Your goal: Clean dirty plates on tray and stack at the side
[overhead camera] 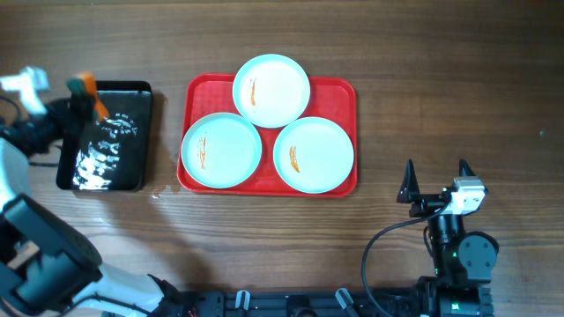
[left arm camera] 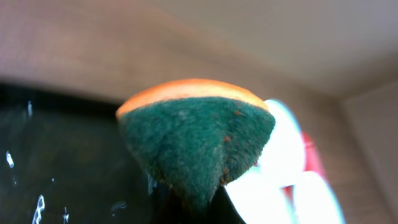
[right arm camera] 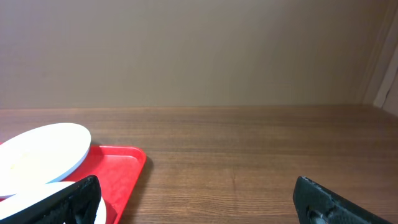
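Three pale plates lie on the red tray (overhead camera: 342,90), each with a small orange smear: one at the back (overhead camera: 271,90), one front left (overhead camera: 221,151), one front right (overhead camera: 314,155). Over the back of the black tray (overhead camera: 132,92), left of them, my left gripper (overhead camera: 85,104) is shut on a sponge (left arm camera: 196,143) with a green scouring face and an orange back. My right gripper (overhead camera: 434,183) stands open above bare table, right of the red tray, with nothing between its fingers. In the right wrist view the back plate (right arm camera: 37,155) and the tray's corner (right arm camera: 124,167) lie at the left.
The black tray holds a film of water (overhead camera: 101,158). Bare wooden table (overhead camera: 441,79) stretches to the right of the red tray and behind it. The right arm's base (overhead camera: 463,255) sits at the front right edge.
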Controlling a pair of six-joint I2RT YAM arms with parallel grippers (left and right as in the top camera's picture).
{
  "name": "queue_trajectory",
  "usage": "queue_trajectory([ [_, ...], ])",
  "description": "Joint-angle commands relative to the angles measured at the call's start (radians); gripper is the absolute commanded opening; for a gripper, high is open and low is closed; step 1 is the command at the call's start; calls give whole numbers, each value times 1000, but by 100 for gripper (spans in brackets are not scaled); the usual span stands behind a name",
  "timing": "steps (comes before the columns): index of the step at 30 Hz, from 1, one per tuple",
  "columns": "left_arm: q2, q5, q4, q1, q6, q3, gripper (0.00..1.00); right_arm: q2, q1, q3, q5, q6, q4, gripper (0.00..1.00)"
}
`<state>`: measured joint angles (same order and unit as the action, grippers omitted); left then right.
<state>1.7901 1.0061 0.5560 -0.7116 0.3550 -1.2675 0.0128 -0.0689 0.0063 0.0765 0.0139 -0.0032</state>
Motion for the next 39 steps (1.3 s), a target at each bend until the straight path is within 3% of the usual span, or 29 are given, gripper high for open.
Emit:
queue_trajectory([
  [1, 44, -17, -45, -25, 86, 42, 4, -3, -2, -1, -13, 12, 3, 100],
  [3, -23, 254, -93, -51, 30, -56, 4, -3, -2, -1, -13, 12, 3, 100],
  [5, -95, 276, -132, -52, -43, -130, 4, -3, -2, -1, -13, 12, 3, 100],
  [8, -163, 276, -204, -52, -49, -140, 4, -3, -2, -1, -13, 13, 3, 100],
  [10, -176, 187, -165, -52, -49, -140, 4, -3, -2, -1, -13, 12, 3, 100],
  [13, -101, -160, 32, -23, 11, -92, 4, -3, -2, -1, -13, 12, 3, 100],
  [14, -61, -215, 44, -8, 38, -56, 4, -3, -2, -1, -13, 12, 3, 100],
  [17, 51, -174, 29, 4, 41, 5, 4, -3, -2, -1, -13, 12, 3, 100],
  [20, -52, 27, 26, -5, 25, -93, 4, -3, -2, -1, -13, 12, 3, 100],
  [24, -263, -16, -53, 3, 19, -184, 4, -3, -2, -1, -13, 12, 3, 100],
  [27, -304, -133, -23, 3, 19, -183, 4, -3, -2, -1, -13, 12, 3, 100],
  [29, -250, -216, 63, 3, 20, -151, 4, -3, -2, -1, -13, 13, 3, 100],
  [33, 6, -219, 86, 2, 35, -12, 4, -3, -2, -1, -13, 12, 3, 99],
  [35, 56, -103, 80, -6, 27, -17, 4, -3, -2, -1, -13, 12, 3, 100],
  [37, -23, 103, 68, -22, -5, -120, 4, -3, -2, -1, -13, 13, 3, 100],
  [39, -108, 119, 64, -18, -57, -211, 4, -3, -2, -1, -13, 13, 3, 100],
])
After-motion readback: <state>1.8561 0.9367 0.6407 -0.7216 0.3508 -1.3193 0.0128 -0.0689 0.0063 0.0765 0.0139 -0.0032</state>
